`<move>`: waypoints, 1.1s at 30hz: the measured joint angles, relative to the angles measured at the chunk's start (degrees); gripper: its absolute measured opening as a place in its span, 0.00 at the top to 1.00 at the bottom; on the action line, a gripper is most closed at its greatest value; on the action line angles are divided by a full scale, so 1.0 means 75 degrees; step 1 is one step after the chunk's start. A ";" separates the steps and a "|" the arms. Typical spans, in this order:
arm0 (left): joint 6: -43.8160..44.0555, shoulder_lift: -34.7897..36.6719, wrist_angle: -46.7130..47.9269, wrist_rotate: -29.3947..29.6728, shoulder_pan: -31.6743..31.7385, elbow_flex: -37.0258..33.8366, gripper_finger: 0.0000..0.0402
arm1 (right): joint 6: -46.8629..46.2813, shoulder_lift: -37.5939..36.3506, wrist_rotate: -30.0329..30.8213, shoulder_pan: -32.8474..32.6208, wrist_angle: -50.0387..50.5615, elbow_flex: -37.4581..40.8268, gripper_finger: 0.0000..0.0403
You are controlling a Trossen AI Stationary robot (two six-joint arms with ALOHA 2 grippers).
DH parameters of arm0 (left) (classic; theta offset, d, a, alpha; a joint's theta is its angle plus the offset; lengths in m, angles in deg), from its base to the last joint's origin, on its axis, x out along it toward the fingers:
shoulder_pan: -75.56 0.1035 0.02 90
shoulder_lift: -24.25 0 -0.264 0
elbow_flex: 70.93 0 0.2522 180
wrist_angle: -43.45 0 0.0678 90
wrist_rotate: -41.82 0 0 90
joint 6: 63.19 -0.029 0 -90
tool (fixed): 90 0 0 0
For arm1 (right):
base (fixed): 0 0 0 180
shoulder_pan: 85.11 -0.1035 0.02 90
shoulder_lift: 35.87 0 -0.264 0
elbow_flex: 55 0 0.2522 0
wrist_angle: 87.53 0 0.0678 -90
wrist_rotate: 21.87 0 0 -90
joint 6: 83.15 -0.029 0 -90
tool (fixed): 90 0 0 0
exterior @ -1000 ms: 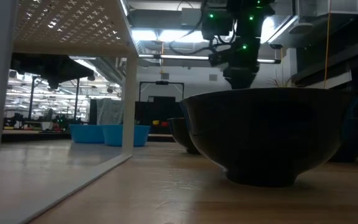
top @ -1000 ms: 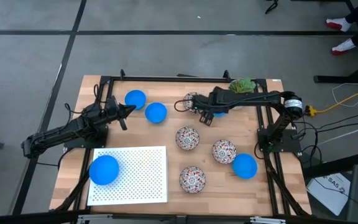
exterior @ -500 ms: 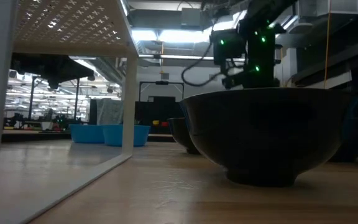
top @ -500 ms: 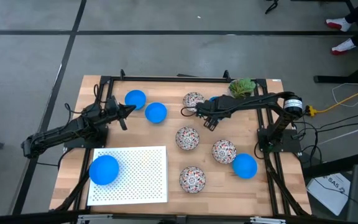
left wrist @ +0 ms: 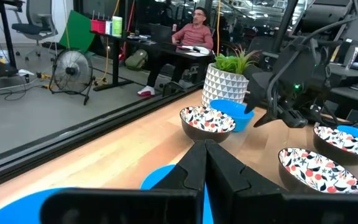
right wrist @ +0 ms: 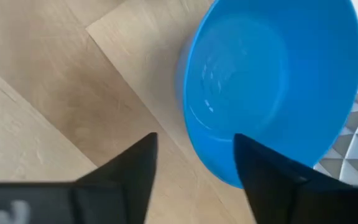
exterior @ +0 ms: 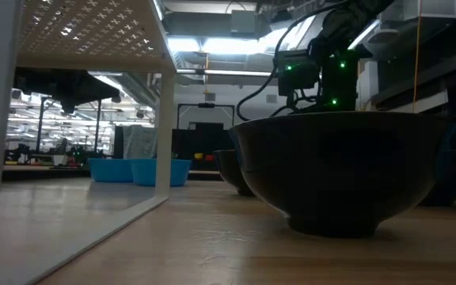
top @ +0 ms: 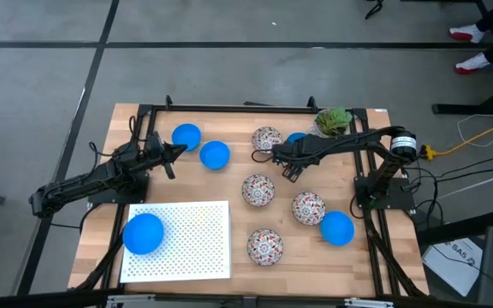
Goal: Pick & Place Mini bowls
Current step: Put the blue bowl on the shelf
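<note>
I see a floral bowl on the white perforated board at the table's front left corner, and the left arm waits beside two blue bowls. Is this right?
Not quite. The bowl on the white board is plain blue, not floral; the high view shows it. The rest holds: the left tool waits beside two blue bowls.

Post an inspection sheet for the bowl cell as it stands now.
Surface: wooden table, with a white perforated shelf at the left front.
Job's things: five blue bowls, one on the shelf, one partly under the right arm; four floral bowls in view, all upright.
Clutter: potted plant at the far right edge.
Grippers: left gripper shut and empty beside two blue bowls; right gripper open, fingers either side of a blue bowl's rim.
Cables: yellow cable on the floor to the right.
Surroundings: seated person and floor fan beyond the table.
</note>
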 joint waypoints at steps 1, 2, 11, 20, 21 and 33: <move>-0.0002 -0.0002 0.0000 0.0000 0.0000 0.0000 1.00 | 0.0000 0.0000 -0.0002 0.0000 0.0000 0.0000 0.55; 0.0000 -0.0001 0.0000 0.0000 0.0000 0.0000 1.00 | 0.0003 0.0000 -0.0005 0.0000 0.0000 0.0000 0.60; -0.0001 -0.0001 0.0003 0.0000 0.0000 0.0000 1.00 | 0.0293 0.0000 -0.0340 -0.0006 -0.0031 -0.0006 0.97; 0.0001 -0.0002 0.0003 -0.0001 -0.0001 0.0000 1.00 | 0.0265 -0.0032 -0.0426 -0.0314 0.1193 -0.0743 0.98; -0.0001 -0.0002 0.0003 0.0000 0.0000 0.0000 1.00 | 0.0257 -0.0032 -0.0375 -0.0366 0.1312 -0.0920 0.98; 0.0001 -0.0001 -0.0039 0.0000 -0.0001 0.0000 1.00 | 0.0253 -0.0047 0.0303 -0.1199 0.2749 -0.3657 0.98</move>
